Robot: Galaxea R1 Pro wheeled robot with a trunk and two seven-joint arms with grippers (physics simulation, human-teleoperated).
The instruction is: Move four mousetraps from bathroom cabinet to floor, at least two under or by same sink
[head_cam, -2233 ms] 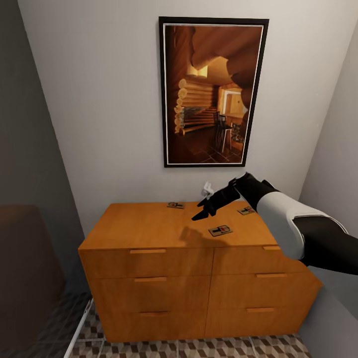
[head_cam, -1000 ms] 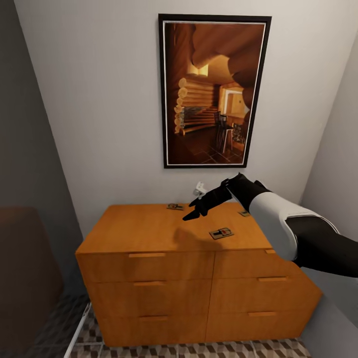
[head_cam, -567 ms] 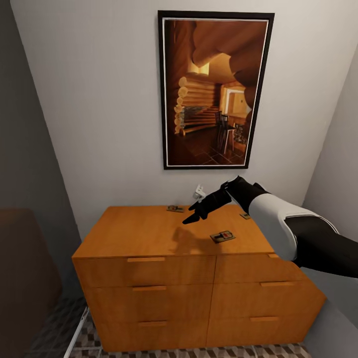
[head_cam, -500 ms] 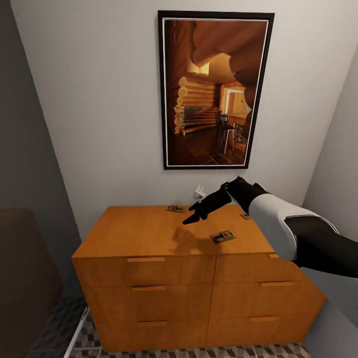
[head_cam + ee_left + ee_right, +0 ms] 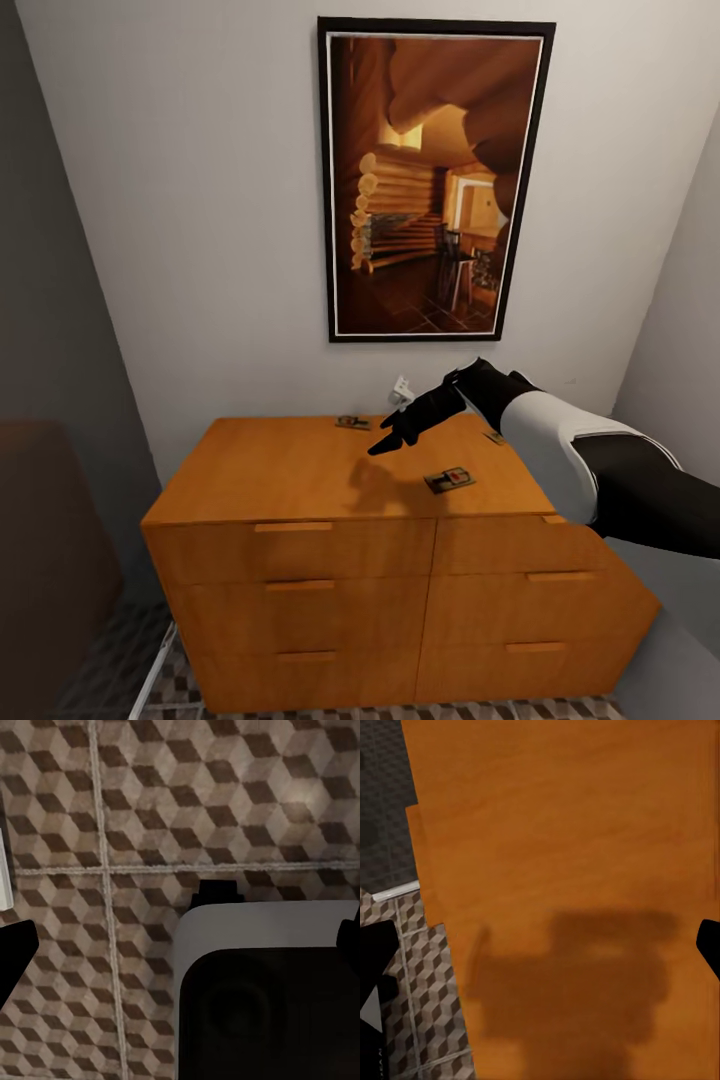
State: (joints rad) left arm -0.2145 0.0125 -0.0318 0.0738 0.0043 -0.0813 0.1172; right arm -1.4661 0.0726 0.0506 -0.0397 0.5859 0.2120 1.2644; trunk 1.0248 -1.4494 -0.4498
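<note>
The orange-brown cabinet (image 5: 300, 470) stands against the wall. On its top lie three mousetraps: one (image 5: 449, 480) near the front right, one (image 5: 352, 423) at the back, and one (image 5: 494, 438) half hidden behind my right forearm. My right gripper (image 5: 385, 443) hovers open above the middle of the top, between the back and front traps, touching none. The right wrist view looks down on the bare cabinet top (image 5: 570, 847), with the gripper (image 5: 540, 945) spread wide and its shadow on the wood. My left gripper (image 5: 180, 945) hangs open over the bathroom floor (image 5: 112, 810).
A large framed picture (image 5: 430, 185) hangs above the cabinet, and a small white fitting (image 5: 402, 387) sits on my right gripper. A dark shape (image 5: 50, 540) stands at the left. Cube-pattern tiles (image 5: 180, 680) show beside the cabinet. Part of my own base (image 5: 262, 990) lies below the left gripper.
The head view has shifted, so the cabinet sits lower in the picture. My right gripper has drifted a little to the left over the cabinet top, away from the front trap.
</note>
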